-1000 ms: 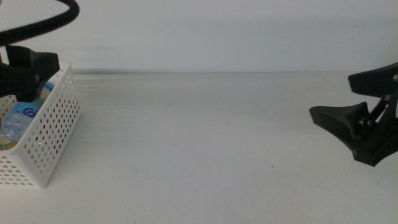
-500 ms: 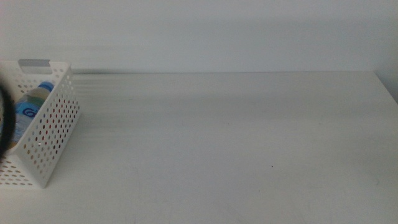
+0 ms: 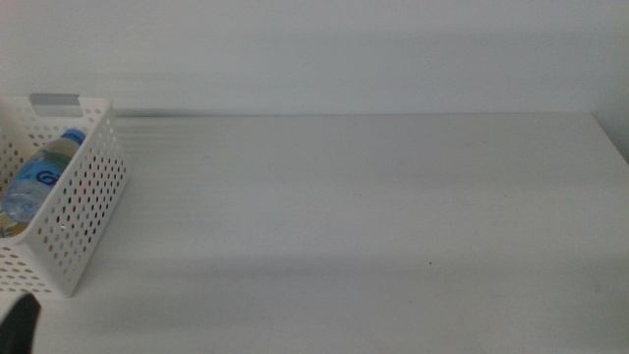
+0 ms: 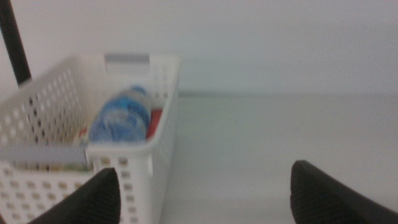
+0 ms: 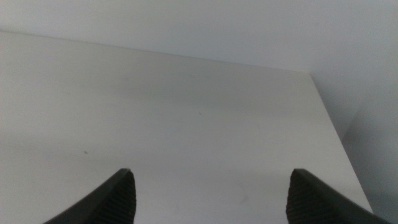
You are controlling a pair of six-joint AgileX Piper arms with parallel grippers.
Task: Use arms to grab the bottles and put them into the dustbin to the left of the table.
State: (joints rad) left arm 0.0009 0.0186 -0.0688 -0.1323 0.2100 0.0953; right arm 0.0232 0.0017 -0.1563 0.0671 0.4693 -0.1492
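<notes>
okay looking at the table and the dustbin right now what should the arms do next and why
Probably just park both arms. The table shows no bottles; the water bottle and something red already lie in the dustbin. The left gripper and right gripper are open, holding nothing.

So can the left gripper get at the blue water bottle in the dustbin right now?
Probably yes. The left gripper is open, facing the dustbin, whose top is uncovered; the water bottle lies on top inside.
</notes>
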